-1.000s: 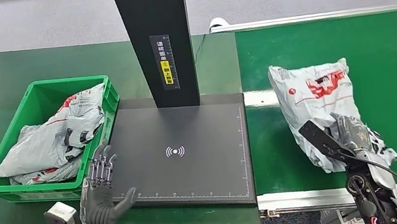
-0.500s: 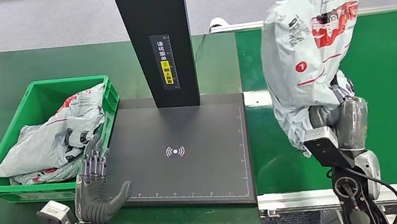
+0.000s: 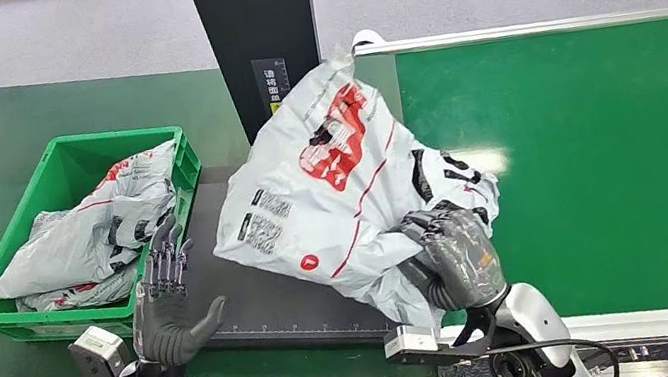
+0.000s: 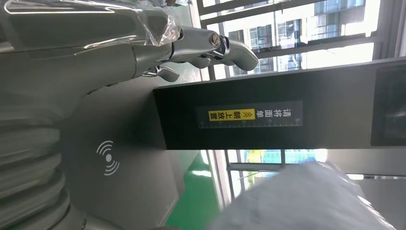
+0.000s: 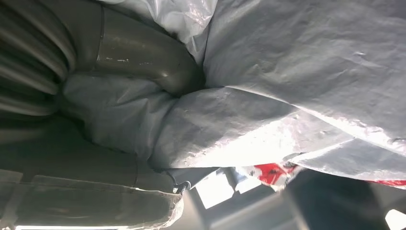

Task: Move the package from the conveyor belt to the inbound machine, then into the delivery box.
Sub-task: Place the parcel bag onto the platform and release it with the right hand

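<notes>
One package (image 3: 340,187) is hanging over the inbound machine's dark platform (image 3: 255,292), the right hand (image 3: 452,256) grasping its lower end. Half a second ago it was standing upright above the conveyor belt (image 3: 595,137); it is now leaning left, covering the platform's scan mark and the foot of the black post (image 3: 254,29). Left hand (image 3: 166,301) is idling at the platform's near-left corner, fingers apart, holding nothing. One green delivery box (image 3: 22,319) is sitting left of the platform, holding several grey bags (image 3: 95,241), count unclear.
</notes>
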Controlling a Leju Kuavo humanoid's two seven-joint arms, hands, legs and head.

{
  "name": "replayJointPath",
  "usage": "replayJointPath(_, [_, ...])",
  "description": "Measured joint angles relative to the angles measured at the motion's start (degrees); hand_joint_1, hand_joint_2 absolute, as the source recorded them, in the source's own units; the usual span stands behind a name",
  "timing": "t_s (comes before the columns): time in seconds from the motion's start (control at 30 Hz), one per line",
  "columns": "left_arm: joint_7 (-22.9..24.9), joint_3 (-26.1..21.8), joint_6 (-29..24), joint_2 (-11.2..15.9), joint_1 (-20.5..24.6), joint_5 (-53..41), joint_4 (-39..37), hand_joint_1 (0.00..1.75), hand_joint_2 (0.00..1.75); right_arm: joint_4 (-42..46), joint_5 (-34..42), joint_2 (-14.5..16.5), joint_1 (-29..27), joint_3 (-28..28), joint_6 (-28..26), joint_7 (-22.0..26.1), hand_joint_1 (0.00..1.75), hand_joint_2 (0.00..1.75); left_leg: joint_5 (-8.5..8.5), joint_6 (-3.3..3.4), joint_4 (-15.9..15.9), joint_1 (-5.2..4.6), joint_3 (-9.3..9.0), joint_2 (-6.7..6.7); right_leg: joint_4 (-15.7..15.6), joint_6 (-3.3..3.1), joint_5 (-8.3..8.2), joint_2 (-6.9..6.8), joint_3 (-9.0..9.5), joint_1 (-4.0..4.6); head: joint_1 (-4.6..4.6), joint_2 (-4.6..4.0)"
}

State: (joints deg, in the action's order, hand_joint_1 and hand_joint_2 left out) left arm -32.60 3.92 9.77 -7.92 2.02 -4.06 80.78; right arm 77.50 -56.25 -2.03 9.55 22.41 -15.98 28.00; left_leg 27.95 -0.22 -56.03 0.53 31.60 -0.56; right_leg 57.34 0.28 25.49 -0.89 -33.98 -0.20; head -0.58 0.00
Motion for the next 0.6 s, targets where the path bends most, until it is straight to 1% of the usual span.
replayJointPath(0.1, [-0.05,0.15,0.02,0.18,0.1,0.05,-0.22,0.0,1.75,-1.36,-0.44,-0.16,0.24,2.56,2.24,-1.31,1.75,1.75,0.0,0.0,0.0,0.0,0.0,0.01,0.0,0.0,0.0,0.0,-0.01,0.0,-0.01,0.0])
replayJointPath(0.2, [-0.07,0.35,0.02,0.34,0.12,0.06,-0.35,0.0,1.75,-2.24,-0.54,-0.29,0.44,4.01,2.64,-1.61,1.75,1.75,0.0,0.0,0.0,0.0,0.01,0.01,0.0,0.0,0.0,0.0,-0.01,0.0,-0.01,0.0])
replayJointPath(0.5, [-0.1,0.5,0.01,0.62,0.13,0.07,-0.57,0.0,1.75,-3.95,-0.67,-0.58,1.08,5.48,2.91,-1.89,1.75,1.75,0.0,0.0,0.0,0.0,0.0,0.0,0.0,0.0,0.0,0.0,0.0,0.0,0.01,0.0])
replayJointPath(0.6, [-0.2,0.5,-0.16,0.72,0.04,0.32,-0.55,0.0,1.75,-4.94,-2.0,-0.64,1.77,6.11,5.35,-4.04,1.75,1.75,0.0,0.0,0.0,0.0,0.01,-0.01,0.0,0.0,0.0,0.0,0.0,0.0,-0.01,0.0])
